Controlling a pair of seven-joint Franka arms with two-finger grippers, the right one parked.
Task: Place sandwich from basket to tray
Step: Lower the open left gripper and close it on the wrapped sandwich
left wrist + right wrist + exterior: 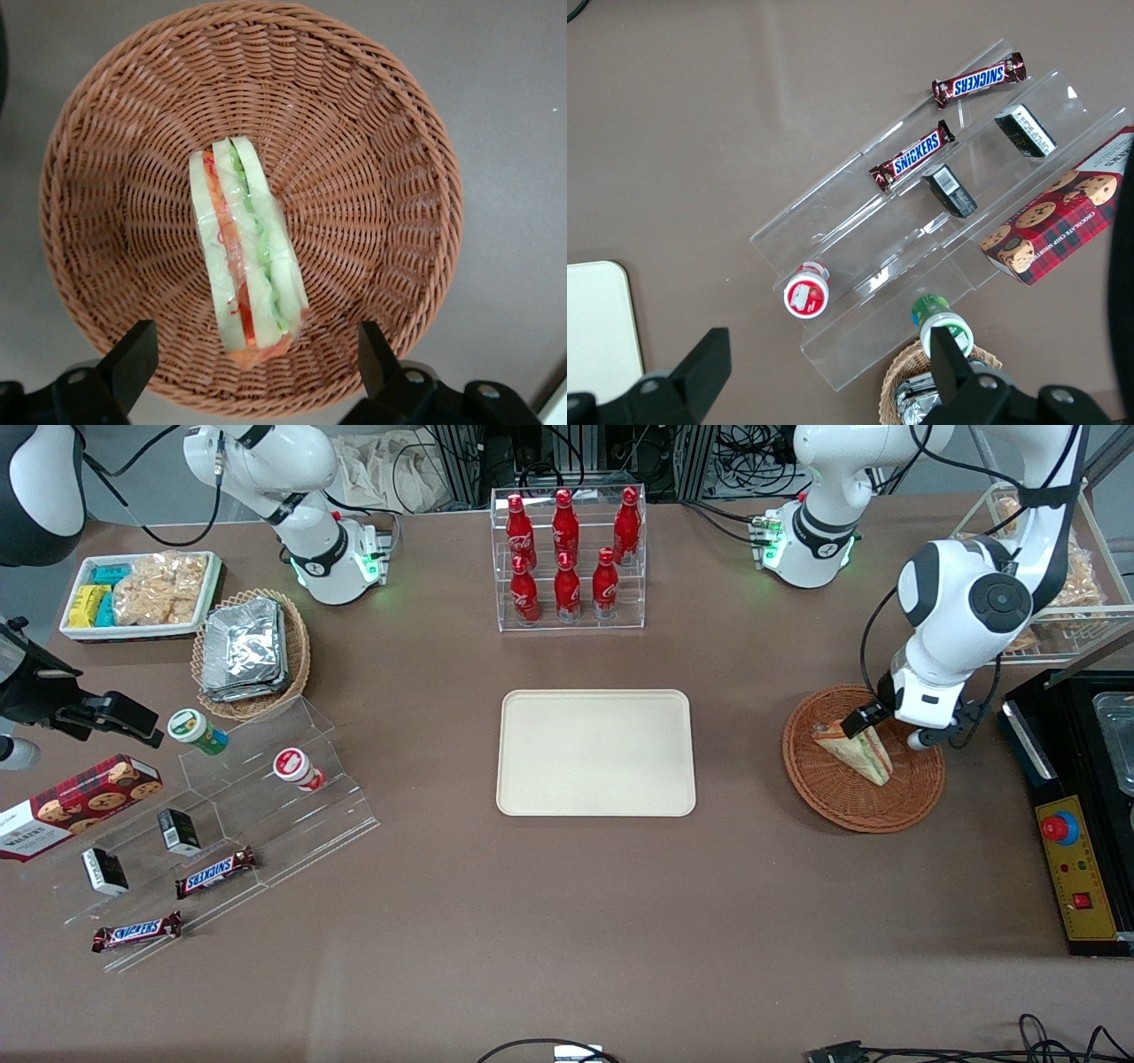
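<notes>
Brown cloth covers the surface [532,921], with the cream tray [595,752] bare at its middle. Toward the working arm's end sits the wicker basket [372,133], the sandwich [248,257] lying in it, filling edge up. The gripper [252,363] hovers over the basket, fingers [133,359] spread wide on either side of the sandwich, not touching it. Cola bottles [567,553] stand in a clear rack.

Reddish-brown basket, cream tray

My gripper [252,363], black-fingered, hangs over the woven reddish-brown basket [372,159]; its sandwich [248,266] shows pale bread with red, orange and green stripes. The tray [595,753] is plain cream-beige.
</notes>
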